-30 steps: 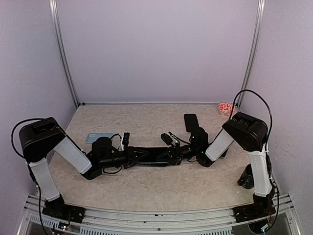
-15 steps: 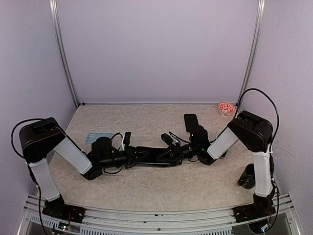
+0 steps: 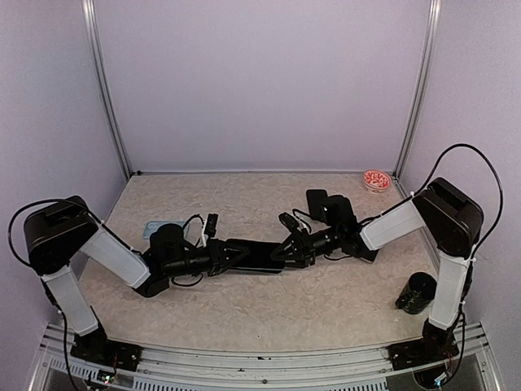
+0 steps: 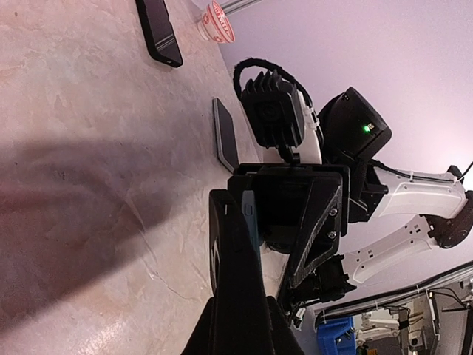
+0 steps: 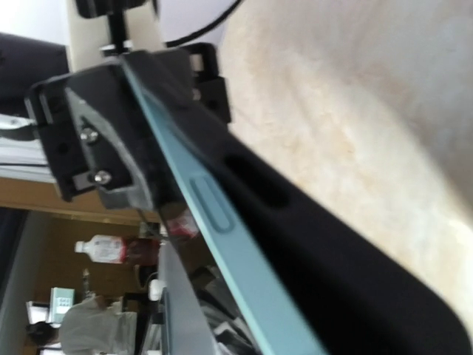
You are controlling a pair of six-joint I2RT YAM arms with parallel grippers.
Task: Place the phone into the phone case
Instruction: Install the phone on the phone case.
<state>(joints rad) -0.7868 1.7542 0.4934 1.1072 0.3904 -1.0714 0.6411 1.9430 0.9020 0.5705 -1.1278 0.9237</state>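
left tool [image 3: 236, 254] is clamped on one end of the phone [image 5: 222, 222], holding it on edge just above the counter [image 3: 244, 318] at mid-table. seen from the right wrist, the phone's pale blue side with its button shows against the black phone case [image 5: 332, 244], which hugs its back. right tool [image 3: 286, 249] sits at the opposite end with its jaws parted, not pinching. a second flat black slab [image 4: 159, 29] lies farther back on the counter, and a pale blue flat thing [image 3: 159, 228] rests behind the left arm. a red and white bowl [image 3: 375, 180] stands in the far right corner, and a dark cylinder [image 3: 419, 293] stands by the right arm's base.
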